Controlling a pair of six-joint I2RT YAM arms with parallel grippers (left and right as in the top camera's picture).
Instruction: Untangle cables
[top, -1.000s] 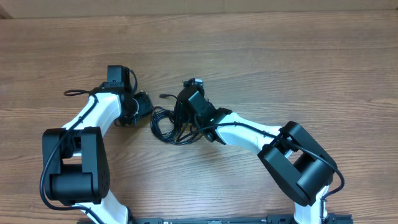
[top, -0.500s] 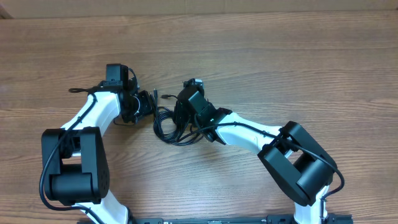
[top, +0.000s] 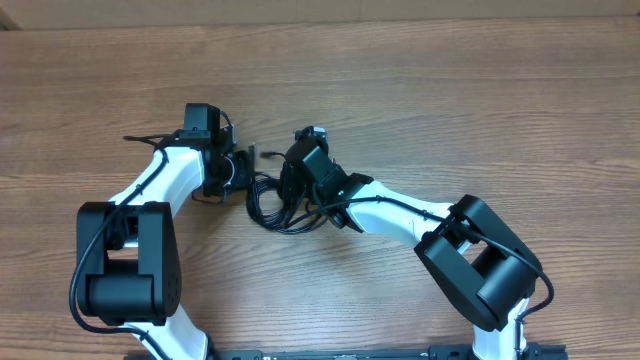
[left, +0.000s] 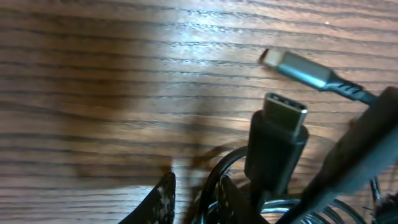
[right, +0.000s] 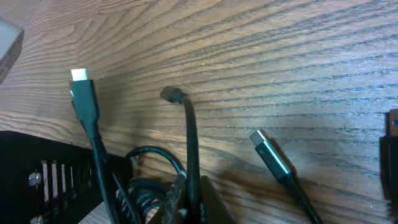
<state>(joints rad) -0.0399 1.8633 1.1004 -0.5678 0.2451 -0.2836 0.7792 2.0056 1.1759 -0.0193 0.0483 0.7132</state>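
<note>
**Two arms meet over a tangle of cables at mid-table**

The wooden table (top: 450, 90) fills the overhead view. The left arm (top: 160, 185) and the right arm (top: 400, 215) reach inward from either side. Between them the cables (top: 264, 203) lie in a tangle of loose black loops near the table's middle, right beside both wrists. The right gripper (right: 191, 202) has its fingers pressed together on one black cord (right: 191, 143), which rises from between them and ends in a small round tip. The left gripper (left: 194, 198) sits at the edge of the loops, and its fingers are slightly apart, though I cannot tell whether they are moving. A black plug (left: 277, 134) stands just in front of it, and a silver plug (left: 297, 66) lies on the wood beyond.
</note>
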